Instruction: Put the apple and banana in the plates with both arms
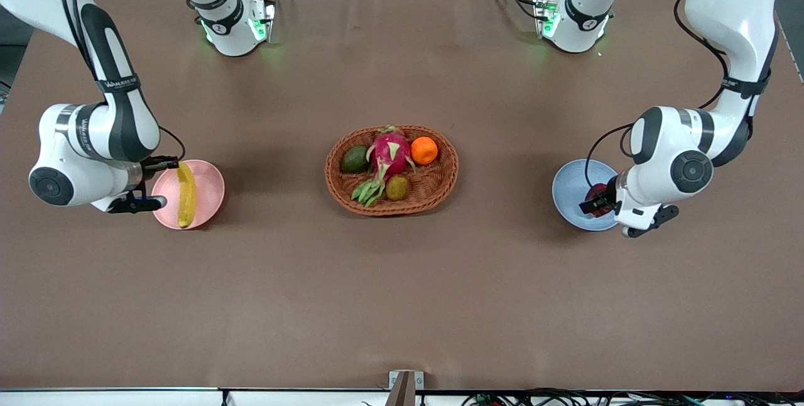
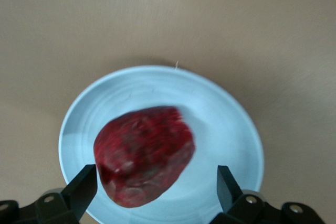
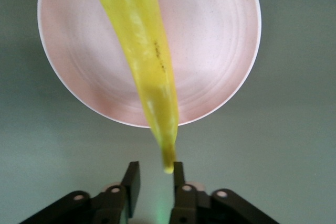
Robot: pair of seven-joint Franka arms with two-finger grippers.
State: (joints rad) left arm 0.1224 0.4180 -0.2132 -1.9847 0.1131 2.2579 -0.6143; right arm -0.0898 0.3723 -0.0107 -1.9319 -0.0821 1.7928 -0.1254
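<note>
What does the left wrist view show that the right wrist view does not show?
Only the left wrist view shows the apple, blurred, over the blue plate, with the left hand open: its fingers stand wide on either side of the fruit. Only the right wrist view shows the banana across the pink plate, one tip past the rim near the right hand, whose fingers do not seem to clamp it. Both show one fruit, one plate and the brown table.
</note>
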